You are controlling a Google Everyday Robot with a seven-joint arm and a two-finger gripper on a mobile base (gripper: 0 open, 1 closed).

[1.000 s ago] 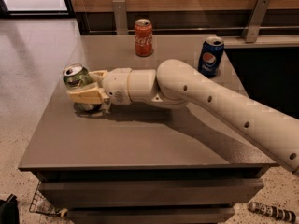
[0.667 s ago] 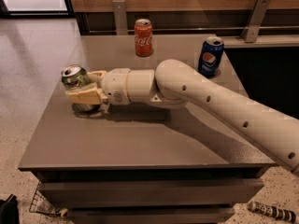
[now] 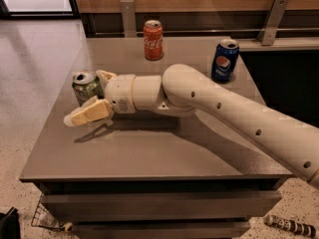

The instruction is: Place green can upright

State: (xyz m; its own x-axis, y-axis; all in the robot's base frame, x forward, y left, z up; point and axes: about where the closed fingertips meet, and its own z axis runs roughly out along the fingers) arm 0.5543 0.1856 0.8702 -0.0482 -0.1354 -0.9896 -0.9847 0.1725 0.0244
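The green can [image 3: 85,85] stands upright on the left part of the grey table [image 3: 149,153], silver top up. My gripper [image 3: 85,97] is around it from the right, open. The near finger [image 3: 90,112] lies in front of the can with a small gap. The far finger [image 3: 105,75] shows behind the can's right side. The can's lower part is partly hidden by the near finger.
A red Coca-Cola can [image 3: 153,39] stands upright at the back middle of the table. A blue Pepsi can [image 3: 225,60] stands upright at the back right. My arm [image 3: 224,113] crosses the table from the right. The table's left edge is close to the green can.
The fingers have spread apart from the can. The near finger has dropped lower in the view and the far finger now shows behind the can. The can stays upright.
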